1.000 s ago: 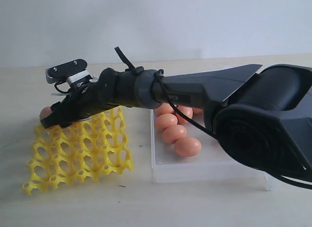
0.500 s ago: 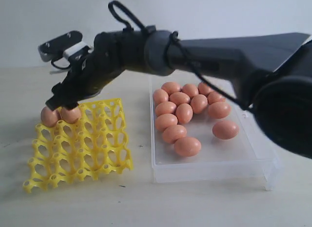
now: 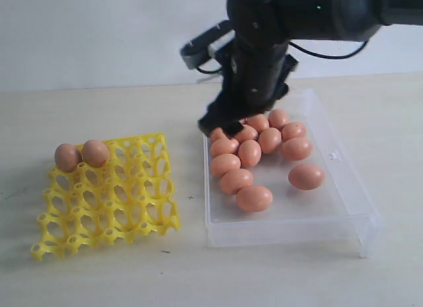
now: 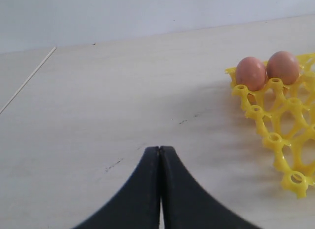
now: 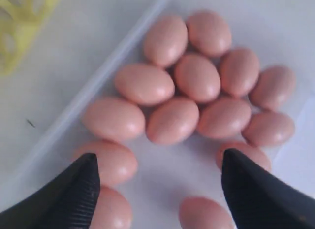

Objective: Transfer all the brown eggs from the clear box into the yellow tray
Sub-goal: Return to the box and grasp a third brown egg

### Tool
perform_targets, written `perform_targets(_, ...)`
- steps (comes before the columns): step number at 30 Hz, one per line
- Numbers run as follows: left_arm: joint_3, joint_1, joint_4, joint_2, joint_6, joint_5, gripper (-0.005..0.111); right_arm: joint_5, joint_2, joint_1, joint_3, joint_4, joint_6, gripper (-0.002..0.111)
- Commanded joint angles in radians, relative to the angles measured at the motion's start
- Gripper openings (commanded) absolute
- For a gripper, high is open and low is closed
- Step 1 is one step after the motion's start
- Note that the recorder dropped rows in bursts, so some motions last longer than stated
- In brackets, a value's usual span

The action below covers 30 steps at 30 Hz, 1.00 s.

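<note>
Two brown eggs (image 3: pixel 96 152) sit side by side in the back-left cells of the yellow tray (image 3: pixel 132 214). Several more brown eggs (image 3: pixel 254 198) lie loose in the clear box (image 3: pixel 291 229) to its right. My right gripper (image 3: pixel 223 127) hangs over the box's back-left corner, open and holding nothing. In the right wrist view the right gripper (image 5: pixel 160 157) spreads wide above the egg cluster (image 5: pixel 172 119). My left gripper (image 4: pixel 160 148) is shut and empty, well above bare table beside the tray (image 4: pixel 275 140) and its two eggs (image 4: pixel 251 73).
The pale wooden table (image 3: pixel 99 267) carries both containers, with a narrow gap between them. A white wall (image 3: pixel 99 36) closes the back. A corner of the yellow tray (image 5: pixel 19 22) shows beyond the box wall (image 5: pixel 98 86) in the right wrist view.
My right arm has swung from the tray's back-left corner to over the clear box. A second egg now sits in the tray beside the first. The gripper left it there.
</note>
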Motion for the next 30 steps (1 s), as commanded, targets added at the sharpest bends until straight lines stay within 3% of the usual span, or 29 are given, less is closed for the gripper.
perform_targets(1, -0.004, -0.006, 0.001, -0.006, -0.005, -0.008, 0.000, 0.072, -0.024, -0.053, 0.121, -0.020, -0.141, 0.068)
perform_targets(8, -0.004, -0.006, 0.001, -0.006, -0.005, -0.008, 0.000, 0.082, -0.026, -0.089, 0.189, -0.031, -0.474, 0.068)
perform_targets(14, -0.004, -0.006, 0.001, -0.006, -0.005, -0.008, 0.000, 0.075, -0.026, -0.099, 0.213, 0.000, -0.639, 0.068)
perform_targets(21, -0.004, -0.006, 0.001, -0.006, -0.005, -0.008, 0.000, -0.059, -0.024, -0.157, 0.240, -0.011, -0.644, 0.068)
perform_targets(30, -0.004, -0.006, 0.001, -0.006, -0.005, -0.008, 0.000, -0.081, 0.091, -0.170, 0.240, 0.029, -0.653, 0.068)
